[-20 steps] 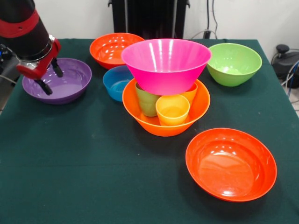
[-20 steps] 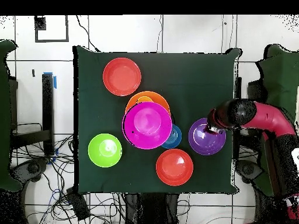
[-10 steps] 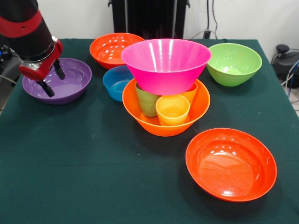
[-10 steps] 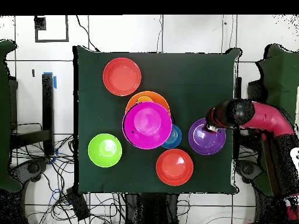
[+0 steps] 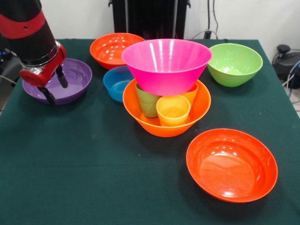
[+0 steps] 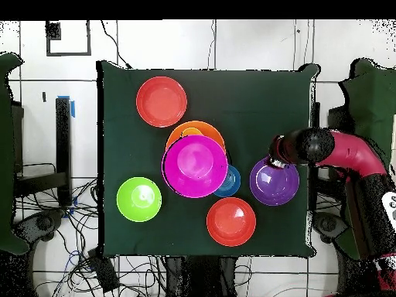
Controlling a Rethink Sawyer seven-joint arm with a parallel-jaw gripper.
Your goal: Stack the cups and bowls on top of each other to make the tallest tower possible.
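Observation:
The tower stands mid-table: a large light orange bowl (image 5: 154, 125) holds the green cup (image 5: 147, 104), the yellow cup (image 5: 173, 111) and the orange cup (image 5: 191, 93). A large pink bowl (image 5: 166, 65) rests on the cups and partly hides them in the overhead view, where the pink bowl (image 6: 195, 165) covers most of the light orange bowl (image 6: 203, 126). My gripper (image 5: 55, 87) is open at the near rim of the purple bowl (image 5: 75, 74). One finger is above the bowl and the other is outside it. From overhead, the gripper (image 6: 272, 161) sits at the edge of the purple bowl (image 6: 275, 184).
A small blue bowl (image 5: 115, 83) sits between the purple bowl and the tower. One red-orange bowl (image 5: 112, 47) is at the back, another (image 5: 232, 164) at the front right. A lime green bowl (image 5: 234, 63) is at the back right. The table's left edge lies close to the purple bowl.
The gripper has shifted across the purple bowl toward its near rim, so its fingers now straddle the rim from above. The bowls and cups have not moved.

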